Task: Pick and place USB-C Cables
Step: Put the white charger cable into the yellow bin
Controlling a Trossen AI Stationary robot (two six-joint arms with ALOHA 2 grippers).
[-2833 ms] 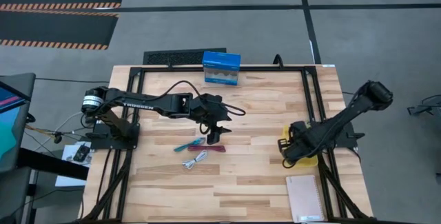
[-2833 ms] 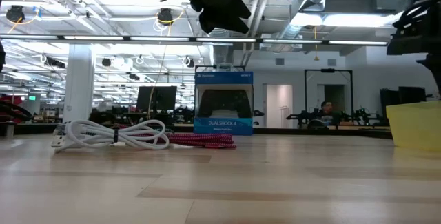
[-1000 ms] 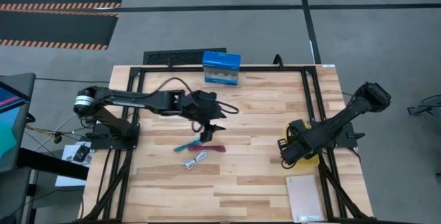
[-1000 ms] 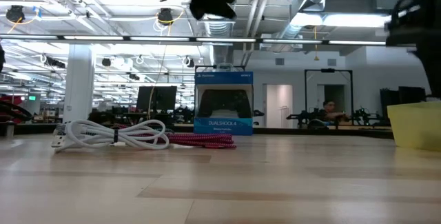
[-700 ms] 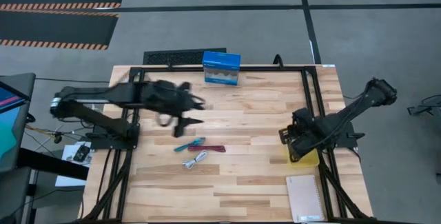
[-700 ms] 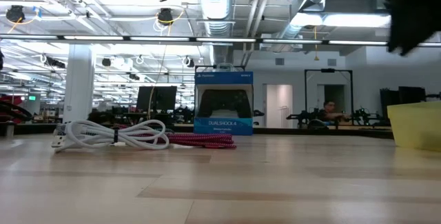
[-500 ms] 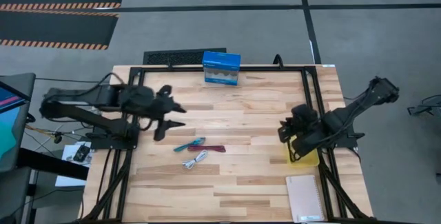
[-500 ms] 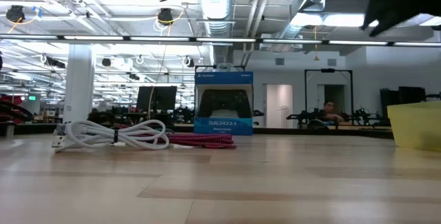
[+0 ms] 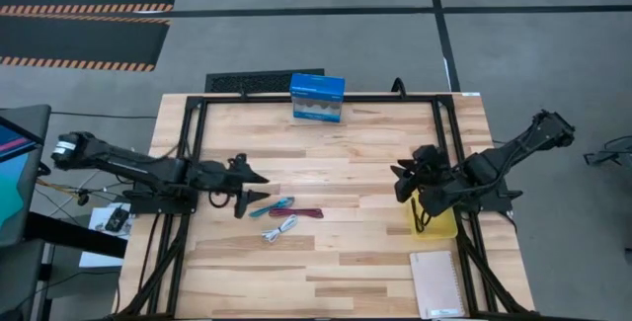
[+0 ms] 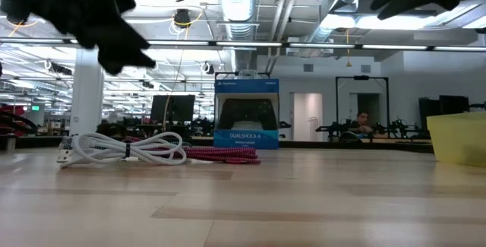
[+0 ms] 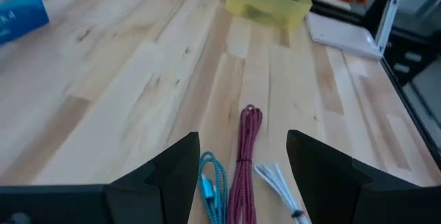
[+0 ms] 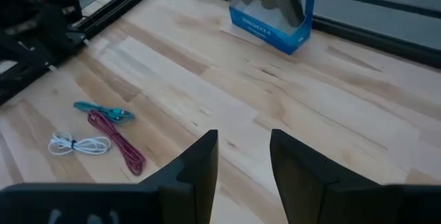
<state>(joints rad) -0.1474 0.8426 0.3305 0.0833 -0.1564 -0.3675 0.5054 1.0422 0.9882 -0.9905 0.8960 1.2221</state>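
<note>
Three USB-C cables lie loose in a small cluster on the left half of the desk (image 9: 355, 262): the teal cable (image 9: 272, 206), the maroon-red cable (image 9: 304, 212) just right of it, and the white cable (image 9: 280, 227) just nearer; no black cable shows in any view. The left gripper (image 9: 242, 187) hangs low beside the cluster's left edge, fingers spread and empty, pointed across the cables, so it seems poised to pick one. The right gripper (image 9: 402, 185) hovers over the right half, also spread and empty, next to the yellow bin (image 9: 439, 226), probably where the cables go. A blue DualShock box (image 9: 317, 99) stands at the far edge and a notepad (image 9: 435, 283) lies at the near right corner; neither blocks the way between cables and bin.
</note>
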